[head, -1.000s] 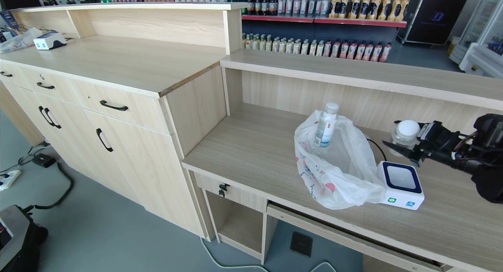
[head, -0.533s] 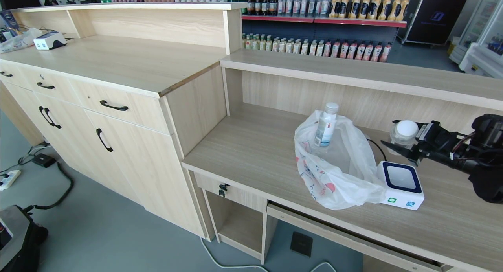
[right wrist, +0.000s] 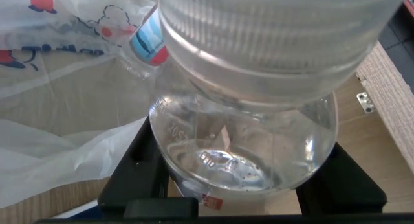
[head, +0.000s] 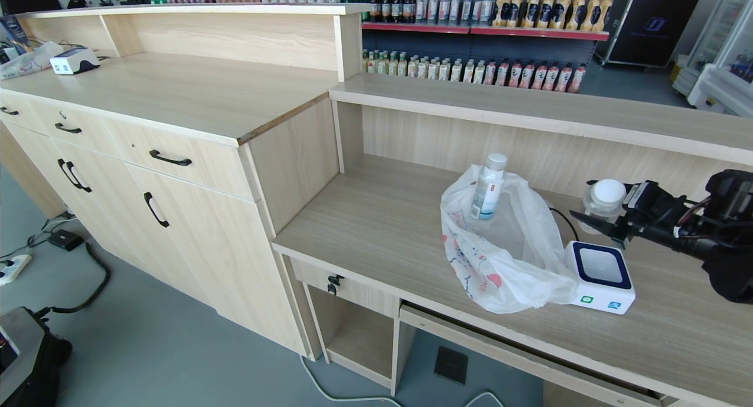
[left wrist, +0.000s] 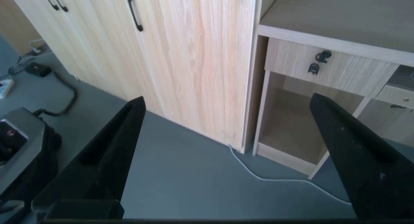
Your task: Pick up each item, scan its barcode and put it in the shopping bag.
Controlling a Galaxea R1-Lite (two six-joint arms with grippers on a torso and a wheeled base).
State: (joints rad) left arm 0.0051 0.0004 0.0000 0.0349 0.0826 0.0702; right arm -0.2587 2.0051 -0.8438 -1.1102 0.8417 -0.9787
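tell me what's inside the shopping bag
A white-capped bottle stands upright in the shopping bag. The plastic covers its base and the bag's bottom.

Clear white-capped jar (head: 604, 200) near scanner (head: 600, 274); bottle (head: 487, 188) standing in bag (head: 506, 266).

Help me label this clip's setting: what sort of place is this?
Probably a shop checkout counter: shelves of bottled drinks behind, a barcode scanner on the desk, a plastic shopping bag beside it.
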